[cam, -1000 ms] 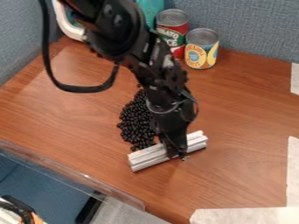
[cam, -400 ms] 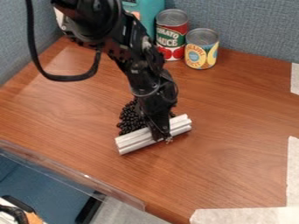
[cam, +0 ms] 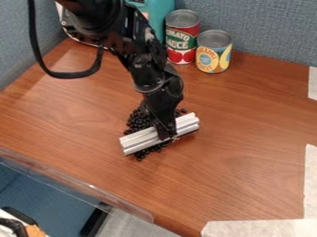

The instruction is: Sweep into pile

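Holding a silver ribbed bar (cam: 139, 140) at about its middle: black gripper (cam: 166, 135), pointing down, closed on the bar. Bar set aslant in camera view, left end nearer the camera, right end farther up the tabletop (cam: 248, 139). Contact between bar and wood: cannot tell.

Sample: small black beans (cam: 137, 121), clustered on both long sides of the bar. Larger visible part lies on the far side, left of the gripper; a few more on the far side, right of the gripper; a smaller group shows along the near side. Portion behind bar and gripper hidden.

Surroundings: 2 cans near the back panel (cam: 266, 28), 1 red-labelled can (cam: 181, 39) and 1 shorter yellow-labelled can (cam: 213, 55) just beside it, both upright. Teal container (cam: 160, 14) left of them.
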{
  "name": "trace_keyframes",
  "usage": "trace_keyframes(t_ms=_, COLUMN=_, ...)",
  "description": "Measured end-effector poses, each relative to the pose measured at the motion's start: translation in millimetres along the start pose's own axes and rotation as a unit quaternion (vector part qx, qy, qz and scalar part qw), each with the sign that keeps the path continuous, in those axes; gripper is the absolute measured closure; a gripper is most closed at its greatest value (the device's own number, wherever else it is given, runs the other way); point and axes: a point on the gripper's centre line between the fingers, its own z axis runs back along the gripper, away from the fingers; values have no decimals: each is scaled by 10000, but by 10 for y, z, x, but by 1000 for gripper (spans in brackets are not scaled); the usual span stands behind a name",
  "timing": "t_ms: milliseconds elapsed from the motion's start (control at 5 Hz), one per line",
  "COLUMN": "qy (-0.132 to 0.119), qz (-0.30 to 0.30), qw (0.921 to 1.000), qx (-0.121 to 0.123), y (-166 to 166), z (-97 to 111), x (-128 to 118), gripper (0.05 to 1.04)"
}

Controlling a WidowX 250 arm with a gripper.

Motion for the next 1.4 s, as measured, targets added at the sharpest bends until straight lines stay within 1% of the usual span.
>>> trace_keyframes(t_ms=200, qy=-120, qz=68, qw=9998, qx=119, y=-66, z=181, x=160, gripper=747)
trace_keyframes(t_ms=400, qy=-195, qz=226, qw=9992, qx=256, y=-210, z=355, x=418, gripper=747)
trace_keyframes(t_ms=600, qy=-111, qz=831, qw=9961, qx=260, y=-380, z=335, x=661, gripper=747)
trace_keyframes(t_ms=800, qy=50, qz=1584, qw=9873, qx=104, y=-583, z=25, x=695, gripper=747)
trace_keyframes(t_ms=1000, qy=228, qz=1815, qw=9831, qx=-8, y=-686, z=-197, x=744, gripper=747)
trace_keyframes(t_ms=1200, qy=310, qz=1968, qw=9799, qx=-26, y=-716, z=-273, x=758, gripper=705)
trace_keyframes(t_ms=1400, qy=409, qz=2064, qw=9776, qx=29, y=-724, z=-251, x=759, gripper=401)
